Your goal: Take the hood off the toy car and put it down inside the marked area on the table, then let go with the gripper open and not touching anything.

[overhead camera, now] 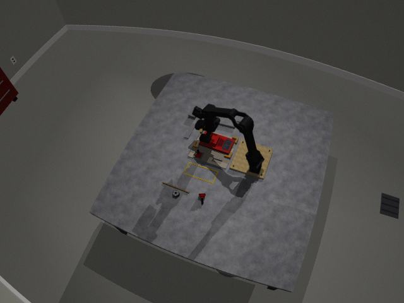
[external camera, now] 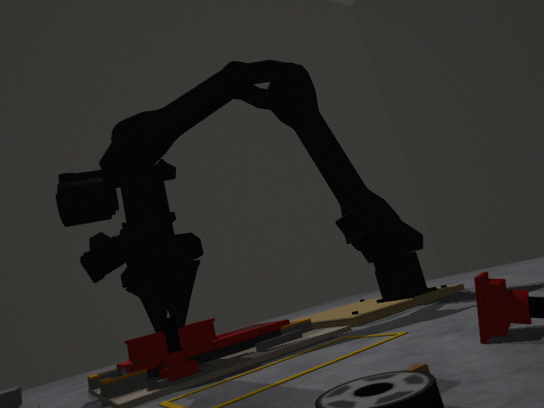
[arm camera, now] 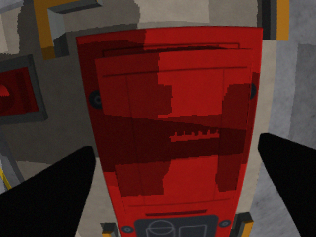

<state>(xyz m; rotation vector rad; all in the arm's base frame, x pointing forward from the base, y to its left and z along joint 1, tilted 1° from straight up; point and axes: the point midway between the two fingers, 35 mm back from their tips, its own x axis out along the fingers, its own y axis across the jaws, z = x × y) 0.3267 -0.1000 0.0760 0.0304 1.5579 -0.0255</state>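
Note:
The toy car [overhead camera: 231,142] [external camera: 259,330] [arm camera: 168,34] is red and sits on a pale base plate between orange-edged corner brackets. Its hood [overhead camera: 213,140] [external camera: 197,333] [arm camera: 197,101] is a raised red cover on the car, partly in shadow. My gripper [overhead camera: 206,137] [external camera: 171,325] [arm camera: 177,148] is open and empty, pointing down over the hood. In the wrist view one black fingertip stands on each side of the hood, with gaps. In the exterior view the tips are about level with the hood's top, partly hidden. The marked area [overhead camera: 199,178] [external camera: 397,334] is a yellow outline beside the base plate.
A red piece with a black handle [overhead camera: 198,154] [external camera: 179,371] stands on the base plate beside the car. Another such piece [overhead camera: 202,196] [external camera: 491,307], a wheel [overhead camera: 174,194] [external camera: 422,390] and a thin brown stick [overhead camera: 176,187] lie beyond the marked area. Low grey bars stand behind the car.

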